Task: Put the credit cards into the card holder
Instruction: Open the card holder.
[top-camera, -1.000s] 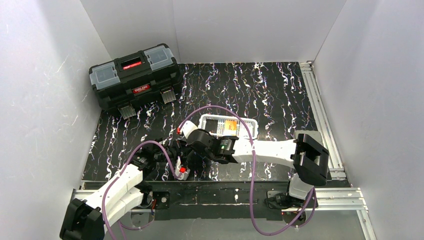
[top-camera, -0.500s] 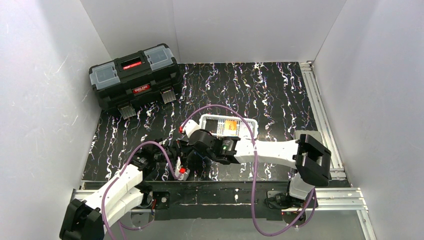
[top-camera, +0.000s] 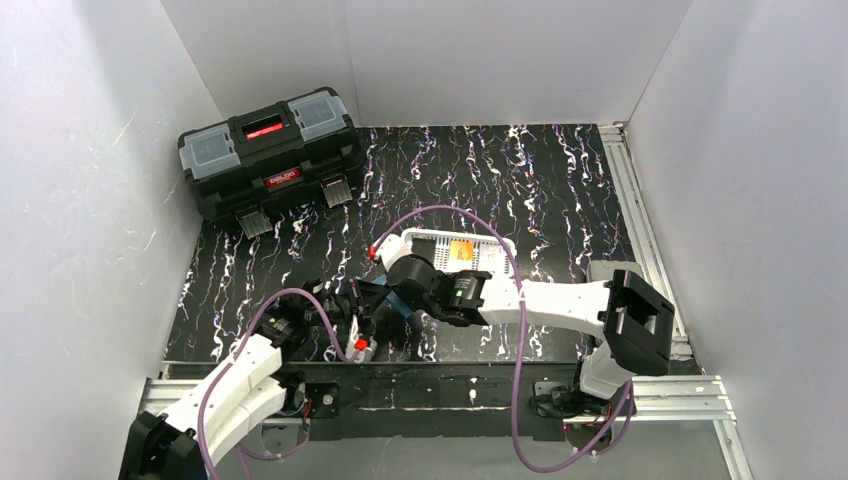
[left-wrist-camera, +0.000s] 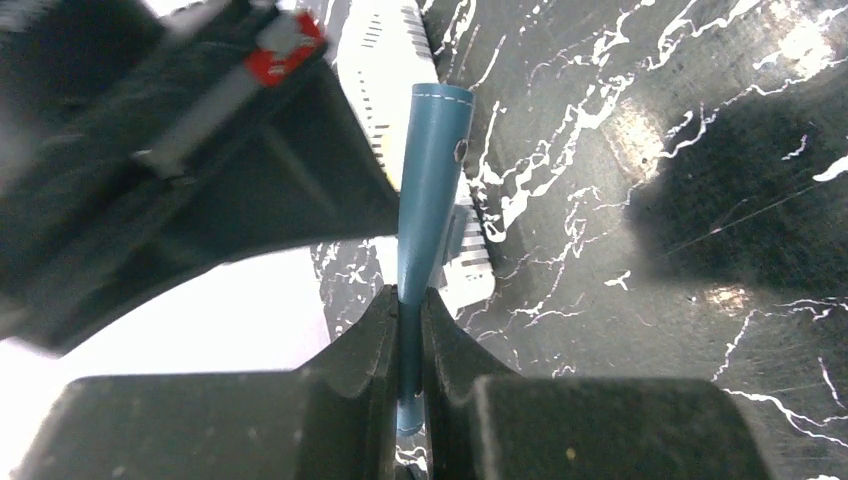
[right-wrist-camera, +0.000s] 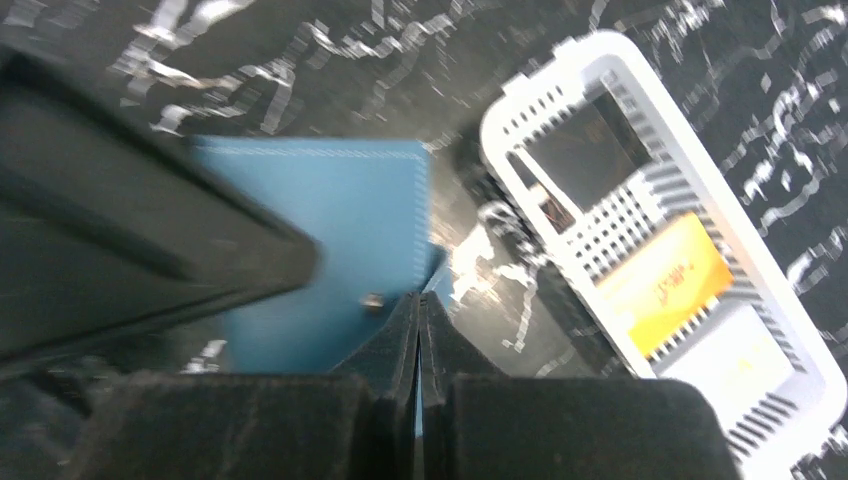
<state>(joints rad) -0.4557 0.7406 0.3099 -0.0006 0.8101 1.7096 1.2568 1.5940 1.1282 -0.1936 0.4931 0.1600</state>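
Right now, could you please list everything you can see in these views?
table: 1, black with white veining, under everything
toolbox: 1, black with grey lid bins, far left corner
basket: 1, white mesh, mid-table
orange card: 1, orange, in basket
dark card: 1, black, in basket beside the orange one
pale card: 1, whitish, in basket on the orange one's other side; hard to tell from the basket floor
holder: 1, teal, between both grippers, near side of basket
cables: 2, purple, looping over the arms
left gripper: 1, black, shut on holder's edge
right gripper: 1, black, shut at holder's corner; grip unclear
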